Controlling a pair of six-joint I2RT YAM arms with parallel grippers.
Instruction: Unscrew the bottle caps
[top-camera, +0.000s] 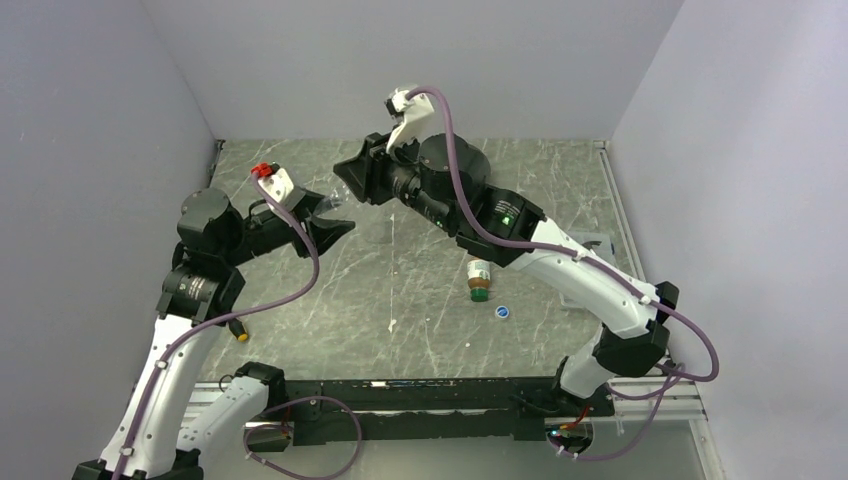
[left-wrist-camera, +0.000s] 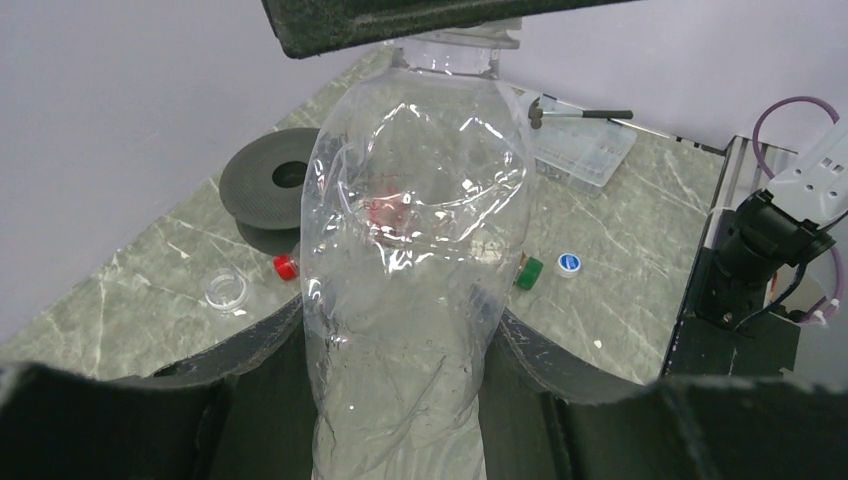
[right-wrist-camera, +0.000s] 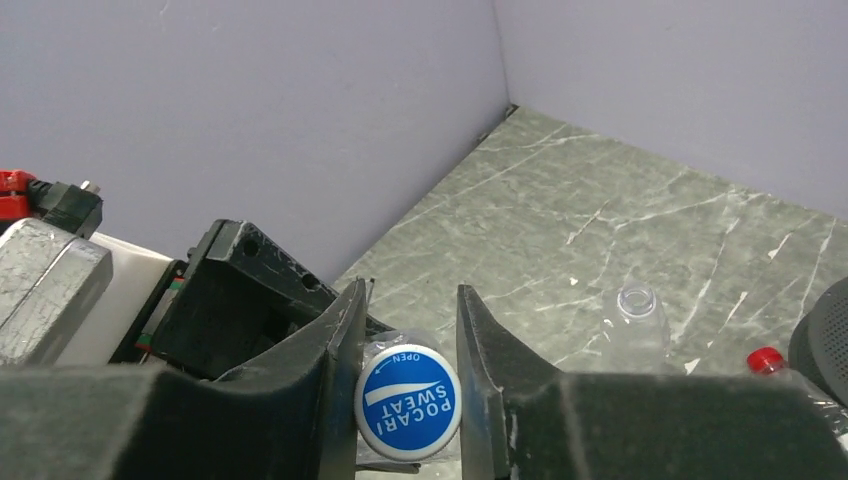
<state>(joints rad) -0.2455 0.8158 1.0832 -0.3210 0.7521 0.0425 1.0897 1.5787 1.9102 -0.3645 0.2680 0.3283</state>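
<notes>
While clamping the bottle (left-wrist-camera: 410, 250) by its body in the left gripper (top-camera: 335, 222), holds it off the table (top-camera: 400, 310), above the far left corner area. Points the neck and long axis straight at the right gripper (right-wrist-camera: 408, 320), pinched shut around the blue cap (right-wrist-camera: 408, 402). Calls, probably, for a turn about that axis, with the body kept from spinning.

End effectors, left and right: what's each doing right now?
Left end effector: closed on the clear bottle.
Right end effector: closed on the blue cap.
</notes>
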